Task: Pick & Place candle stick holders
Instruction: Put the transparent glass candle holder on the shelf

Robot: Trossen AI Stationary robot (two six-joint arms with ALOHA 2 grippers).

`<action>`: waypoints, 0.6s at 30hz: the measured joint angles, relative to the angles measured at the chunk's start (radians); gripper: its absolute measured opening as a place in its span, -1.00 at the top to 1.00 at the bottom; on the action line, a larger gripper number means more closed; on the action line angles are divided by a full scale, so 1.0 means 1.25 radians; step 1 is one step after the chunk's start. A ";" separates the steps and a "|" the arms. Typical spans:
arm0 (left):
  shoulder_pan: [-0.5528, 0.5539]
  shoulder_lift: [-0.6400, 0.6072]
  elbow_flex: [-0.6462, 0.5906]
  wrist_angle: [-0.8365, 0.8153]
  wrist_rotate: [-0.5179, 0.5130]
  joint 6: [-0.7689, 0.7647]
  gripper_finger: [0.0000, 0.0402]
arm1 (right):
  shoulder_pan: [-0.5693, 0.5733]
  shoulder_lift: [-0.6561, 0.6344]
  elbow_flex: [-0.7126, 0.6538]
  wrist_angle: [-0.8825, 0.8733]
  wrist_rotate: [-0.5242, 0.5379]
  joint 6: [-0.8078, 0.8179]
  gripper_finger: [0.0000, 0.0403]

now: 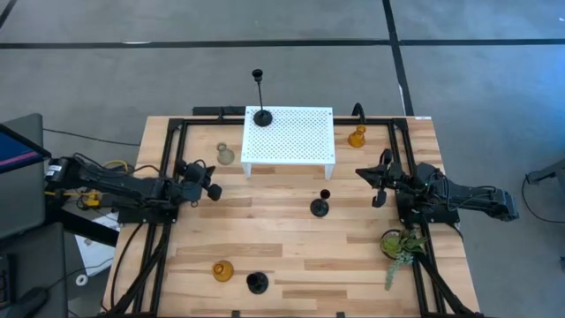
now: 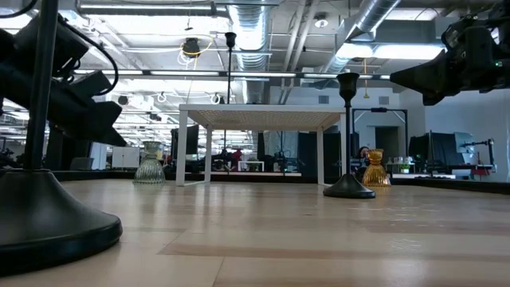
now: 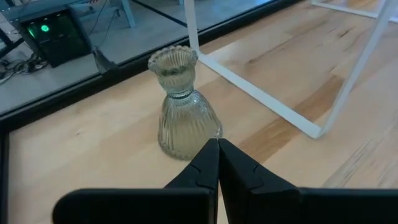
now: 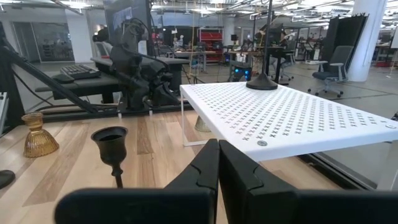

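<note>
While both tools, left (image 1: 214, 189) and right (image 1: 378, 200), hover pinched together and empty, a ribbed clear glass holder (image 1: 226, 155) stands beside the perforated white stand (image 1: 290, 134) near the planked table's (image 1: 282, 252) far edge.

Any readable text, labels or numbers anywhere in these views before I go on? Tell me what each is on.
None can be read.
Clear glass holder: no label.
White perforated stand: only a hole pattern.
Box with a green light: any markings too blurred to read.
Room behind the table: nothing legible.
</note>
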 joint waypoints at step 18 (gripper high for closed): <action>0.091 0.116 -0.017 0.124 -0.005 0.003 0.51 | 0.000 0.000 0.000 0.000 0.000 0.000 1.00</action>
